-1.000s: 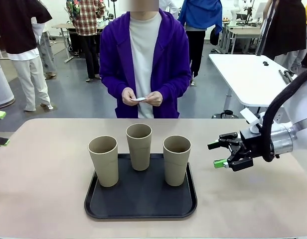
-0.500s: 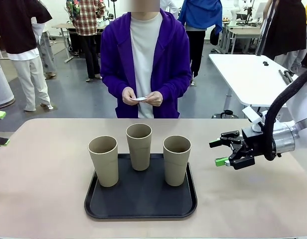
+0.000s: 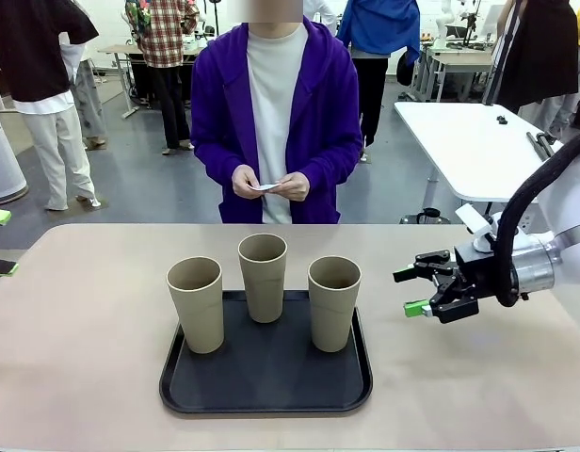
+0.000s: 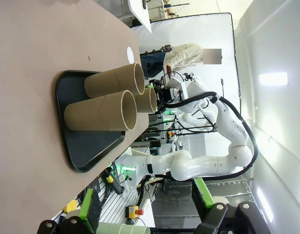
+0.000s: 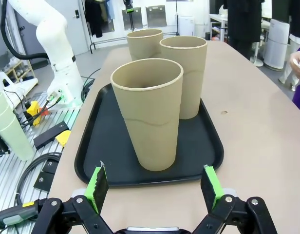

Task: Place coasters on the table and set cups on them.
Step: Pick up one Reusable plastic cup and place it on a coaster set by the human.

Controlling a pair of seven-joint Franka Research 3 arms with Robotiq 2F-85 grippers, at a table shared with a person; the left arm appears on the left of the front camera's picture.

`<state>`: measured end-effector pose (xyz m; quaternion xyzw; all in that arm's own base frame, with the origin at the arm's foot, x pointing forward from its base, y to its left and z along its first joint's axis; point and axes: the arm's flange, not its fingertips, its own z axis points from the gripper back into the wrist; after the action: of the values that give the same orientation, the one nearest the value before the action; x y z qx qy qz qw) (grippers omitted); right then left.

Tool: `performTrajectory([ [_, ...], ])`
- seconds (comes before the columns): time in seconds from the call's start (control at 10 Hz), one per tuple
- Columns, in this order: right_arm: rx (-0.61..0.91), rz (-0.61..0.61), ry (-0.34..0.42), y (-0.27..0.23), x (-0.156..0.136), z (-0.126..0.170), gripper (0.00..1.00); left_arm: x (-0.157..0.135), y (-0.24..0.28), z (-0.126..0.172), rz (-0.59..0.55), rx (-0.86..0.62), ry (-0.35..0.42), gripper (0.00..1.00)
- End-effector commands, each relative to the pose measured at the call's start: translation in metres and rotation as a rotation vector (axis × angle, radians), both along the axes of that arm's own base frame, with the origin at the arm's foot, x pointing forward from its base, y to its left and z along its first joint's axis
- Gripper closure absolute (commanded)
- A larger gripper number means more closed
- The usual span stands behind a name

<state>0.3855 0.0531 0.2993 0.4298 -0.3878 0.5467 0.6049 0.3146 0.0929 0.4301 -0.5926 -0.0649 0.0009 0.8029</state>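
**Right pincer drifts back beside the tray; cups untouched**

Barely anything has shifted. The right pincer (image 3: pixel 409 291) had drawn a touch away from the tray (image 3: pixel 271 379) half a second ago and now hangs where it was a second ago. The person's hands (image 3: pixel 292 186) are as they were.

The tray holds all three cups (image 3: pixel 263 276). As far down as I can see, each one has nothing in it. They stand upright with the long axis vertical, narrow base on the tray and wide rim up.

The right pincer hangs above the table (image 3: pixel 83 320), level with the cups. Its fingers lie roughly level and aim at them, the jaws spread wide with nothing between them. In its wrist view the nearest cup (image 5: pixel 149 114) stands straight ahead of it but apart. A second cup is just behind that one, and the third is farther back.

The left pincer (image 4: pixel 144 204) is also wide open and holds nothing. The tray and cups lie well ahead of it and look tipped sideways in its rolled view.

Beyond the cups, across the table, the person (image 3: pixel 276 104) pinches something thin and white in both hands. It may be the coasters (image 3: pixel 264 186), but it is too small to tell.

The tabletop is matte beige. Behind it are a grey floor (image 3: pixel 139 188), a white table (image 3: pixel 459 141) and other people standing about.
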Motion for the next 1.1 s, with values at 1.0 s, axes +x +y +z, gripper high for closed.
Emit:
performTrajectory([
  [1.0, 0.078, 0.124, 0.088, 0.069, 0.024, -0.049, 0.00, 0.000, 0.001, 0.001, -0.003, -0.012, -0.016, 0.00],
])
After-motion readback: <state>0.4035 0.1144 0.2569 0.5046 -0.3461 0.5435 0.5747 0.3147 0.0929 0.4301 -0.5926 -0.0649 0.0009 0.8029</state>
